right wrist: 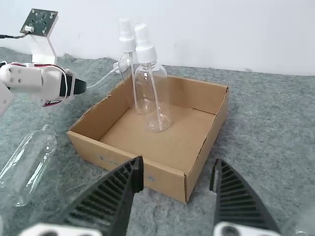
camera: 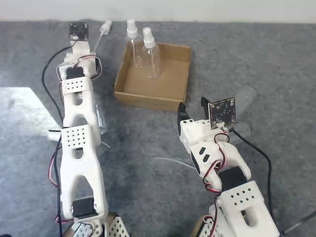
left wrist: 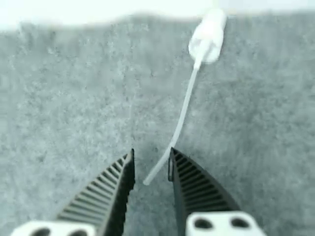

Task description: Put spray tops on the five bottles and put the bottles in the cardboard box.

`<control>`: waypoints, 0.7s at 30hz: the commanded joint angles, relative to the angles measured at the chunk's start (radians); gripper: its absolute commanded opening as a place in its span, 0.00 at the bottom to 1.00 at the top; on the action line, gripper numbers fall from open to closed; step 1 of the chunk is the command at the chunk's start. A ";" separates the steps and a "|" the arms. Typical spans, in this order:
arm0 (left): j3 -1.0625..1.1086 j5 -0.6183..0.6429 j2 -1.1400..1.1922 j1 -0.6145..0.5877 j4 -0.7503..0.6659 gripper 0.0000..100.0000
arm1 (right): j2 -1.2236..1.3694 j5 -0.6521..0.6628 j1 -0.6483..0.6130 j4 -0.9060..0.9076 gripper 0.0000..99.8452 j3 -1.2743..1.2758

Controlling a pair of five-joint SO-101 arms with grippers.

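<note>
A loose spray top (left wrist: 207,32) lies on the grey carpet, and the end of its thin tube (left wrist: 170,142) reaches between the fingers of my left gripper (left wrist: 150,167), which is open around it. From above, this spray top (camera: 105,27) sits at the far edge, left of the cardboard box (camera: 148,101). Two capped bottles (camera: 151,57) (camera: 134,47) stand upright in the box's far left corner. My right gripper (right wrist: 177,179) is open and empty, just short of the box's near wall (right wrist: 123,160). One uncapped bottle (camera: 98,118) lies beside the left arm.
Another clear bottle (camera: 245,96) lies on the carpet right of the right arm's camera. A thin loose tube (camera: 170,162) lies left of the right arm. The left arm (camera: 76,84) stretches along the box's left side. Most of the box floor (right wrist: 162,142) is bare.
</note>
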 commanded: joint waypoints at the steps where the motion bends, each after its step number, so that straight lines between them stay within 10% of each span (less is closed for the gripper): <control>1: -0.062 0.000 -0.028 0.009 -0.026 0.10 | 0.004 0.008 0.007 -0.027 0.21 -0.058; 21: -0.031 0.000 -0.026 0.031 -0.023 0.10 | 0.001 0.008 0.007 -0.027 0.21 -0.058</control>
